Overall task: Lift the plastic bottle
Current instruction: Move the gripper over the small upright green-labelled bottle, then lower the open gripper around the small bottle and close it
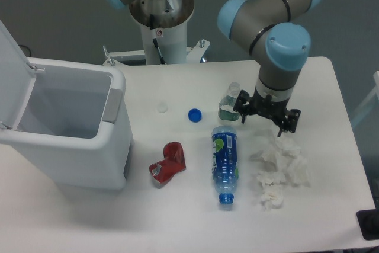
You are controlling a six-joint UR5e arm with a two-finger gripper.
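Small clear capless plastic bottle with green label band [230, 104] stands upright on white tabletop [331, 87], long axis vertical, just beside black two-finger end effector [267, 115] at its nine o'clock; end effector spread wide, grasping nothing.

no legible text anywhere, green label band on the small plastic bottle [228, 108] just left of the gripper [267, 118] too small to read, blue-and-green label on the longer bottle [224, 157] below it blurred, red-and-white sticker on the robot base column [159, 32] unreadable
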